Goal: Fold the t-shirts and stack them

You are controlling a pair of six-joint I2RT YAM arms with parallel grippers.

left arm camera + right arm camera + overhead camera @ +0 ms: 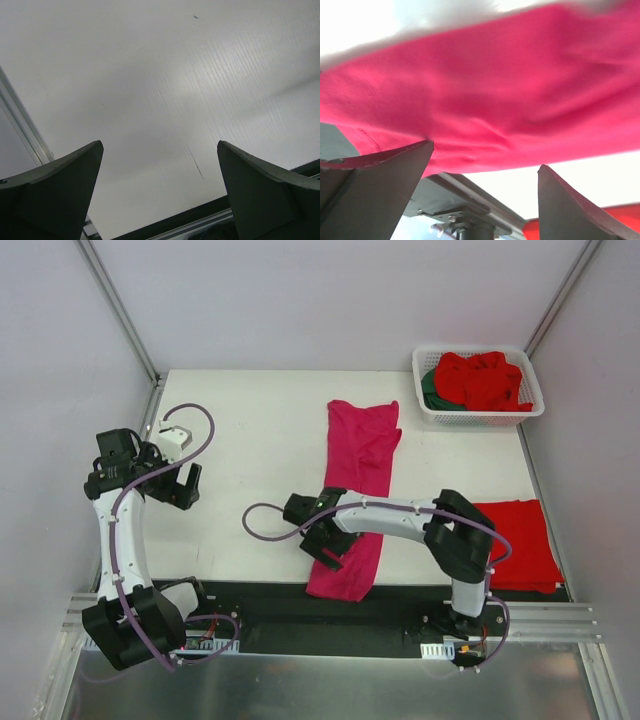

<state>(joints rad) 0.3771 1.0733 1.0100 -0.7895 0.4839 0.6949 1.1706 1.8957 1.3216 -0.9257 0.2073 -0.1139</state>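
**Gripping the Near End of the Folded Strip**

The right gripper [324,548] is hovering over the near part of the magenta-pink soft cloth t-shirt [362,445], its jaws standing wide apart and holding nothing. The shirt is lying mid-table as a long narrow strip running far to near. For a clean fold, the gripper should probably be pinching all layers squarely at the near hem. The left gripper [180,487] is waiting empty, fully spread, over the white table [260,440] at left.

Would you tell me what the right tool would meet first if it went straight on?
Most likely the magenta t-shirt, which fills the view just ahead of the right tool; depth is unclear.
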